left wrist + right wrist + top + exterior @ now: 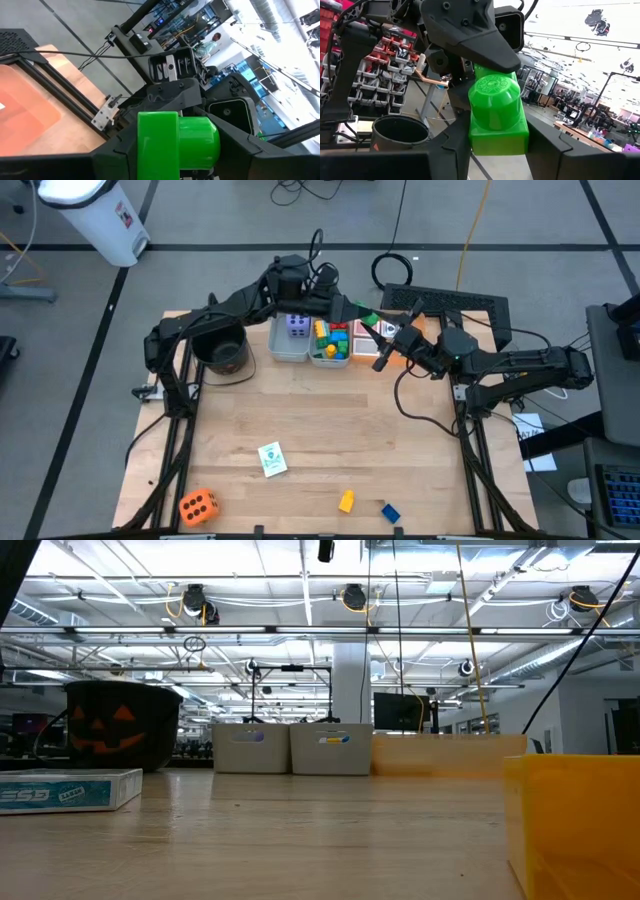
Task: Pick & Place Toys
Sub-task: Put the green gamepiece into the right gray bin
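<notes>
Two grippers meet on one green brick [177,142]. The left gripper [177,152] pinches it, with a dark finger tight on each side. The right gripper [497,145] clamps the same brick from the other end, and the brick's base fills the gap between its fingers. In the right wrist view, a left finger sits over the brick's round stud.

From above, the brick [367,317] hangs in the air at the far side of the table, over the edge of the flat orange tray [362,340]. The left gripper [352,310] reaches in from the far left and the right gripper [383,350] from the right.

Just left of the tray are two grey bins, side by side and touching. The left bin [288,357] holds the purple die [297,326]. The right bin [330,363] holds a heap of red, yellow, green and blue bricks [328,340]. Further left stands a black pumpkin bucket [222,352].

On the near half of the table, well apart from the grippers:
- a small card [271,459] box, lying flat near the middle
- the orange die [197,506], at the near left corner
- a yellow brick [346,501], at the near edge
- a blue brick [390,511], just right of the yellow one
</notes>
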`<state>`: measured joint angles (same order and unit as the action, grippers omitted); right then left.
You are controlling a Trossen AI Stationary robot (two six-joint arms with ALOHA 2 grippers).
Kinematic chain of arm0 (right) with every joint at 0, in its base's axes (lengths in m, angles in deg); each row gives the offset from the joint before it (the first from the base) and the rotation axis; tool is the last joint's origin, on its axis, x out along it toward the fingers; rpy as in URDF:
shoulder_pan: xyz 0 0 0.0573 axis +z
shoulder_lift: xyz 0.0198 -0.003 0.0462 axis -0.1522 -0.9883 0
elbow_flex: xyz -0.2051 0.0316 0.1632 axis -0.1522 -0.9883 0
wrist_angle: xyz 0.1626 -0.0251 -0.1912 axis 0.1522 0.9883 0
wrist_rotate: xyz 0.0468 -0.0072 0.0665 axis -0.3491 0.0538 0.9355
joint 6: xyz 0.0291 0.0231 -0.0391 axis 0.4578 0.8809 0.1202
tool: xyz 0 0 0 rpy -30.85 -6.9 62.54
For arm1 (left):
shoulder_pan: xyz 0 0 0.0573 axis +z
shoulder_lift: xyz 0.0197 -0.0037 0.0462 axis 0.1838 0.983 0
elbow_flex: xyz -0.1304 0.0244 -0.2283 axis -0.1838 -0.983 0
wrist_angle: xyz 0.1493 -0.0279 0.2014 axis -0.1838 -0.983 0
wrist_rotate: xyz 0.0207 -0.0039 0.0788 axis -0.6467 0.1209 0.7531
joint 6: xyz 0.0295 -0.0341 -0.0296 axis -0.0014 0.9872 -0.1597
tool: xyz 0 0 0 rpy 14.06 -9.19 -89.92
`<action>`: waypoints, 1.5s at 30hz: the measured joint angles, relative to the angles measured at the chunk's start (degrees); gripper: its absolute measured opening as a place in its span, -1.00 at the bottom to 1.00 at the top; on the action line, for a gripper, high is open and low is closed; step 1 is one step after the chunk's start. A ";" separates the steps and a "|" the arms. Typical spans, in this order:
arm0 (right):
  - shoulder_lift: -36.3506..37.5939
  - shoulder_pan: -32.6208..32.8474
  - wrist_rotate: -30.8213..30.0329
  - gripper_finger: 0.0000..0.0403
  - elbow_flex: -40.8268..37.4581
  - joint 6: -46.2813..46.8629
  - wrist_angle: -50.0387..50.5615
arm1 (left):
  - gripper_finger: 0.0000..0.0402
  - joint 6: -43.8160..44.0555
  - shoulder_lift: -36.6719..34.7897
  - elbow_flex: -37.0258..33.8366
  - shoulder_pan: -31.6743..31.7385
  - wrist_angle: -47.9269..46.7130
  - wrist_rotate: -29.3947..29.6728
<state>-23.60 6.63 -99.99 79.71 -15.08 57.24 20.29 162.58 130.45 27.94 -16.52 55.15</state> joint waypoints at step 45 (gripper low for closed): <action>1.53 0.01 9.62 -0.33 0.07 19.67 8.10 | 0.44 -26.10 0.00 0.00 4.30 2.91 -8.75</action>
<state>-22.07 6.64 -90.37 79.78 4.59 65.35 -5.81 162.58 130.45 32.24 -13.61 46.40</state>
